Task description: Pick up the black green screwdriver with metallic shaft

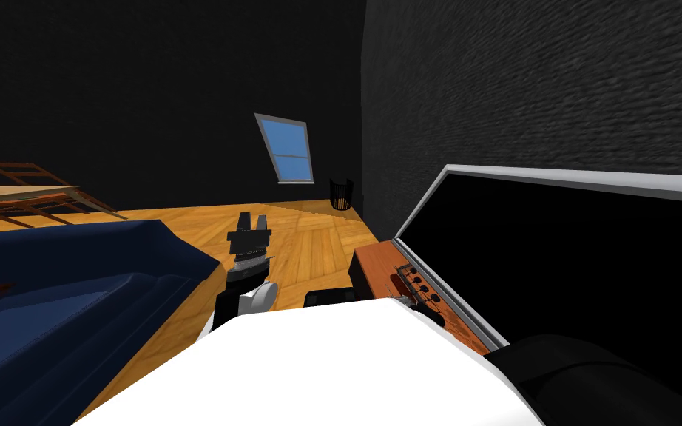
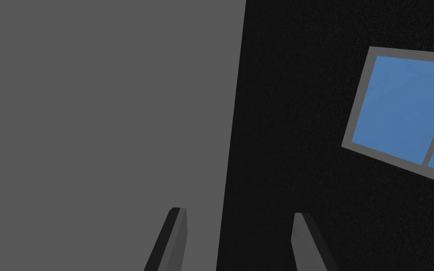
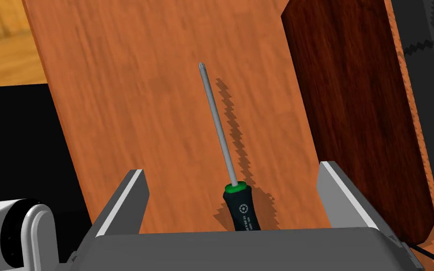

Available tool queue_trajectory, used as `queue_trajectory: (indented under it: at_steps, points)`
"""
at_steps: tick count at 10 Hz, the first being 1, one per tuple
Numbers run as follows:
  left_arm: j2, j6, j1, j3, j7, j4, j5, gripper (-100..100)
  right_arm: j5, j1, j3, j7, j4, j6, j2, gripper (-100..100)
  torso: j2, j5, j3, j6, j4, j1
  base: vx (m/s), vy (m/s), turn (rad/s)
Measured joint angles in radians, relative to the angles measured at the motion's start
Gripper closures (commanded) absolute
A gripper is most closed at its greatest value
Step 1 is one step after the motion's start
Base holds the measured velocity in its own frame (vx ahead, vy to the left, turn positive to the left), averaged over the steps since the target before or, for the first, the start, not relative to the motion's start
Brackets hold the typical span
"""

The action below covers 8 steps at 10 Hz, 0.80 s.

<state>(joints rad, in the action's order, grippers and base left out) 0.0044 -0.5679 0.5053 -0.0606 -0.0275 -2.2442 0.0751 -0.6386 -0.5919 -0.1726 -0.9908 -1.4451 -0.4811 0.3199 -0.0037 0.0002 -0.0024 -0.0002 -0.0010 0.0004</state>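
Straddling the tool without touching it, the two light grey blade-like fingers (image 3: 127,204) of our right gripper (image 3: 231,169) stand wide apart and hold nothing. Between them lies the black-handled screwdriver with a green collar and a thin metallic shaft (image 3: 222,153). Its handle sits close to the gripper's dark body, roughly midway between the fingers, and its shaft runs away from us to a cross-point tip. We judge the hand is set this way so that the fingers can close across the handle. That is the thickest part, and the narrow shaft could roll or slip out.

The screwdriver rests flat on the orange-brown wooden counter (image 3: 131,103). Its jagged shadow falls on the side towards a dark red-brown wooden slab (image 3: 352,108) that lies near it. The finger on that side has less room, so a straight descent looks wiser to us than any sideways sweep.

In the head view the counter runs along the foot of a large black screen in a light grey frame (image 1: 554,177), by the dark wall. Our left gripper (image 1: 251,220) is raised over the wooden floor (image 1: 317,244), well apart from the work, its fingers also parted and empty. We judge it is parked there simply to stay clear.
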Motion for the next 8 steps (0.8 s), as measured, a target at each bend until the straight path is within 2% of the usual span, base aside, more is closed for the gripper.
queue_trajectory:
  at_steps: [3,5,6,7,8]
  points:
    - [0.0,0.0,0.0,0.0,0.0,0.0,0.0,0,-0.054,0.002,-0.011,-0.055,0.063,-0.047,0.032,-100,-0.001,0.0,0.0,0.0,0.0,0.0,0.073,0.009,-0.012]
    - [0.0,0.0,0.0,0.0,0.0,0.0,0.0,0,-0.062,-0.001,-0.018,-0.094,0.086,-0.076,0.036,-100,0.0,0.0,0.0,0.0,0.0,0.0,0.051,0.003,-0.008]
    - [0.0,0.0,0.0,0.0,0.0,0.0,0.0,0,-0.062,-0.002,-0.019,-0.1,0.086,-0.081,0.036,0,0.002,0.0,0.001,0.0,0.0,-0.001,0.006,0.0,0.001]
    - [0.0,0.0,0.0,0.0,0.0,0.0,0.0,0,-0.062,-0.002,-0.019,-0.1,0.086,-0.08,0.036,-100,0.003,0.0,0.002,0.0,0.001,-0.001,0.013,-0.023,-0.032]
    - [0.0,0.0,0.0,0.0,0.0,0.0,0.0,0,-0.056,0.007,-0.018,-0.093,0.101,-0.072,0.025,-100,0.003,0.0,0.002,0.0,0.001,-0.002,0.0,0.0,0.0]
